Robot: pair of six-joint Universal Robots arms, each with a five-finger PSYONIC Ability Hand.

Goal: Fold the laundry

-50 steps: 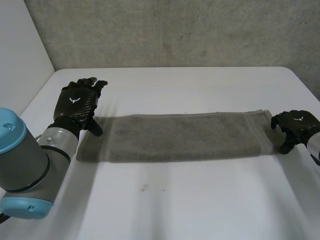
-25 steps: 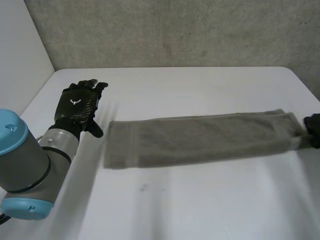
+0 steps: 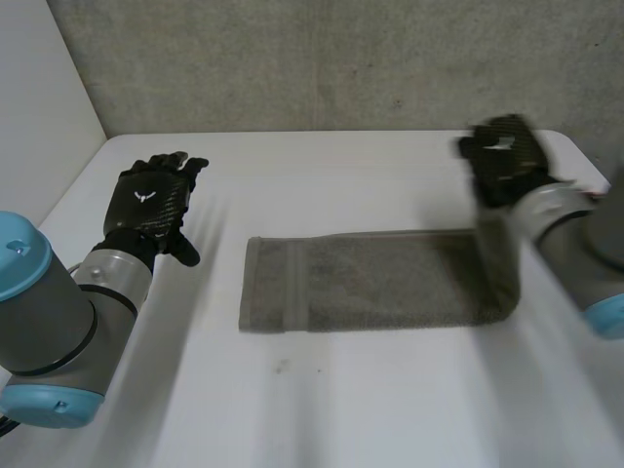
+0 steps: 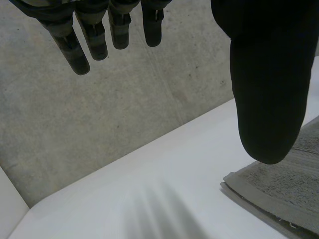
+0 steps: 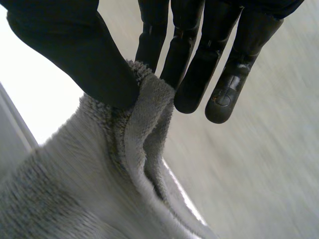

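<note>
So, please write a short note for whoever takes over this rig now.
Left robot hand: open, over the white table, beside the left end of the long grey terry towel, not touching it.
Right robot hand: pinching the towel's right end, raised off the table.
Done: towel lies as a narrow strip.
Left: probably carry the raised end over to the left end.

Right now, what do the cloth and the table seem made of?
The cloth looks like grey terry cotton: fuzzy looped pile shows where the right hand pinches it. The table seems smooth white laminate or painted board; its even surface leaves that open.
</note>
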